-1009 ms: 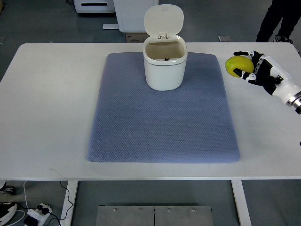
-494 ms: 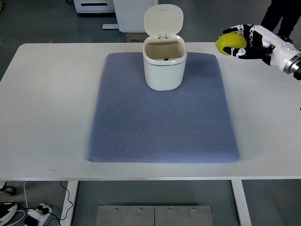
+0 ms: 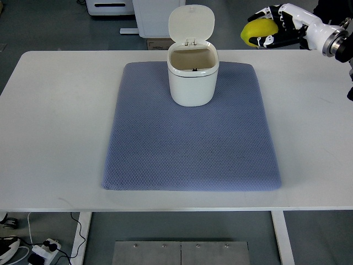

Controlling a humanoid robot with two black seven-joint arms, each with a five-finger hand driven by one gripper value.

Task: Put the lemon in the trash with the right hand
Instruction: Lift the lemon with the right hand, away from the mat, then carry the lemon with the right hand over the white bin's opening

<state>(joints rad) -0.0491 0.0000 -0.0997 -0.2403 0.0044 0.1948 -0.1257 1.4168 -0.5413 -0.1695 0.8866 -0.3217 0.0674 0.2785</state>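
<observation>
Grasping the lemon [image 3: 257, 32], your right hand [image 3: 273, 27] hangs at about two o'clock from the open trash bin [image 3: 192, 74]; the bin's mouth lies toward eight o'clock.

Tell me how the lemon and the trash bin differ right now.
The lemon is yellow; the trash bin is white. The lemon is far smaller than the bin. The lemon is held up in the right hand, right of the bin, while the bin stands upright on the blue mat with its lid flipped open. Both have rounded shapes.
</observation>
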